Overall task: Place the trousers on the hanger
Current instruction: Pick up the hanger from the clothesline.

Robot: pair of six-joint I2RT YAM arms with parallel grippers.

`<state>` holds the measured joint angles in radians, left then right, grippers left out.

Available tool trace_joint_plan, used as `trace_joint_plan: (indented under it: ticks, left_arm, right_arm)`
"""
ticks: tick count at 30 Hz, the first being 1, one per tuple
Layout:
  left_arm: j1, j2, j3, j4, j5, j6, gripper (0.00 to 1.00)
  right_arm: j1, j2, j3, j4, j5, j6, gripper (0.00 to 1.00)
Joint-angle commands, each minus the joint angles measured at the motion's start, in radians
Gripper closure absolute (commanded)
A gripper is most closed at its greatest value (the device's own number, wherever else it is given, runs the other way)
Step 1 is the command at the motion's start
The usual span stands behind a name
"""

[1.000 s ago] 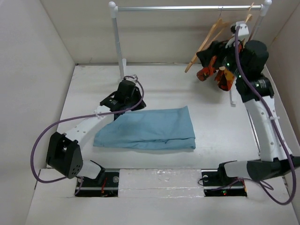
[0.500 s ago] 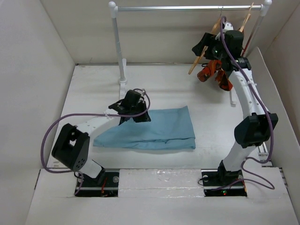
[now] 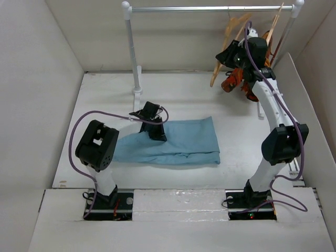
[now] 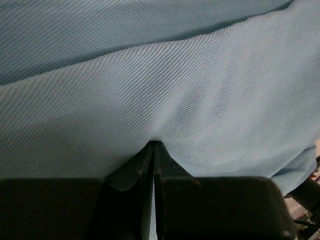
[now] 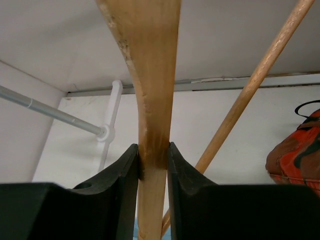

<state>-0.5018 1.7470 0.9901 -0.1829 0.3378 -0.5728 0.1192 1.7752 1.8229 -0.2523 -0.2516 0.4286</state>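
The light-blue trousers (image 3: 178, 143) lie flat in the middle of the table. My left gripper (image 3: 156, 132) presses down at their upper left edge; in the left wrist view it (image 4: 153, 146) is shut, with a fold of the trousers (image 4: 165, 85) pinched at the tips. High at the back right, the wooden hanger (image 3: 227, 39) hangs from the rail. My right gripper (image 3: 231, 55) is shut on one of its arms. In the right wrist view the hanger (image 5: 147, 65) stands upright between the two black fingers (image 5: 125, 175) of that gripper (image 5: 153, 152).
A metal rail (image 3: 210, 9) on white posts (image 3: 132, 52) spans the back. Next to my right gripper hangs a second wooden hanger with an orange-red patterned garment (image 3: 237, 81), also at the right edge (image 5: 295, 150). A slanted wooden rod (image 5: 250, 90) crosses behind. White walls enclose the table.
My right gripper has come down to the hanger and closed on its arm. My left gripper has come down onto the trousers.
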Motion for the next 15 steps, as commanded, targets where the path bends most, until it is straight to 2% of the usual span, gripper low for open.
trace_joint_plan:
  ticks: [1, 2, 5, 11, 15]
  left_arm:
    - [0.008, 0.055, 0.071, 0.019, -0.135, 0.045, 1.0]
    - [0.008, 0.065, 0.088, 0.007, -0.157, 0.053, 1.0]
    - [0.008, 0.101, 0.148, -0.023, -0.213, 0.074, 1.0]
    - [0.052, 0.123, 0.206, -0.046, -0.235, 0.088, 1.0]
    - [0.052, 0.063, 0.217, -0.061, -0.221, 0.09, 1.0]
  right_arm:
    - [0.01, -0.026, -0.005, 0.157, -0.064, 0.004, 0.83]
    - [0.01, -0.037, -0.004, 0.16, -0.064, 0.004, 0.91]
    - [0.01, -0.06, -0.016, 0.205, -0.09, 0.012, 0.97]
    - [0.0, -0.12, -0.062, 0.326, -0.161, 0.059, 1.0]
    - [-0.009, -0.169, -0.129, 0.407, -0.224, 0.105, 1.0]
